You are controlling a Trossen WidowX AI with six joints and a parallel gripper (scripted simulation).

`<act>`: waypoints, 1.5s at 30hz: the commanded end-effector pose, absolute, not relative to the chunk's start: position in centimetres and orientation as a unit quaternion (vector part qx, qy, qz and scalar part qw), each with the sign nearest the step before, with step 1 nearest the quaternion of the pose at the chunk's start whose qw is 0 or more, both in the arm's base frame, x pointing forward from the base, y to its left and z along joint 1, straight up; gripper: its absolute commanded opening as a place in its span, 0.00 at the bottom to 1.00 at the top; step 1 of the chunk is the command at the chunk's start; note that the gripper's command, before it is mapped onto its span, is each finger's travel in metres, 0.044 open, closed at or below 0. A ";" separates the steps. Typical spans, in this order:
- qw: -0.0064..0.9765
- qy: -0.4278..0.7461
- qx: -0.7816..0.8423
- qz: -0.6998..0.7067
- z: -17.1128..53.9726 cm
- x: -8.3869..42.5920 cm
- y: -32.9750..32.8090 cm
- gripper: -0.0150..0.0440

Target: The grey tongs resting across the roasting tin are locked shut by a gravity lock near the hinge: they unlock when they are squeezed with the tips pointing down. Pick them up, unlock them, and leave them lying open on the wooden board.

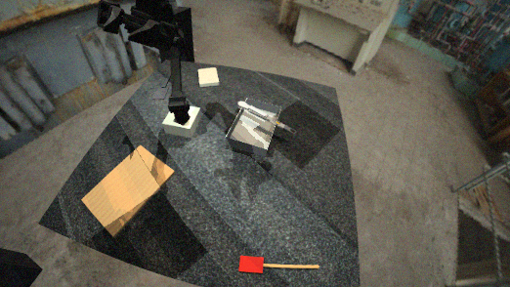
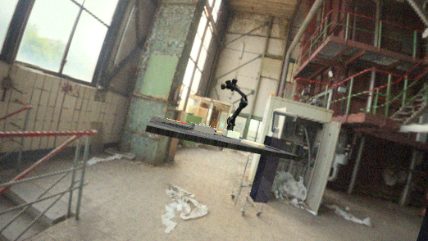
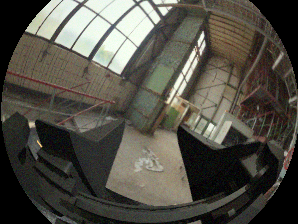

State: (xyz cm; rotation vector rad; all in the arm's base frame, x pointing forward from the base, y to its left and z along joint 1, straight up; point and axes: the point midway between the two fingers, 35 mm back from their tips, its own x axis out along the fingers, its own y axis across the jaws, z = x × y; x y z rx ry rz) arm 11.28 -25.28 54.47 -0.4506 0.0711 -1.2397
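At the left of the top view, the end effector (image 1: 108, 17) (image 2: 225, 85) (image 3: 152, 125) hung high at the end of the black arm (image 1: 175, 73) (image 2: 243, 102), above the level of the surface (image 1: 274, 205) (image 2: 184, 133). That height was plain in the exterior view, where the arm rose and bent over toward the left; the top view flattened it. The wrist view alone showed the two dark fingers close up, standing partly open with a broad gap between them. Only the distant floor and building showed through that gap; the end effector held nothing and touched nothing. The wooden board (image 1: 128, 190) lay at the left on the surface, its grain clear from above, whereas I could not make it out in the exterior view. Next came the pale block (image 1: 180, 130) (image 2: 233, 134) at the arm's foot, then a small cream block (image 1: 208, 77) farther back. To their right, the grey tongs (image 1: 264, 115) rested across the roasting tin (image 1: 248, 147) (image 2: 203, 129), one end reaching past its right side. A red-headed tool (image 1: 251, 264) with a wooden handle lay near the front edge.
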 end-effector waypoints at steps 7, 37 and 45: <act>0.899 0.089 -0.113 -0.413 46.8 22.9 -25.6 0.69; 0.848 0.486 0.204 0.059 15.7 42.6 2.9 0.69; 0.736 0.618 0.254 0.106 8.7 39.4 12.2 0.69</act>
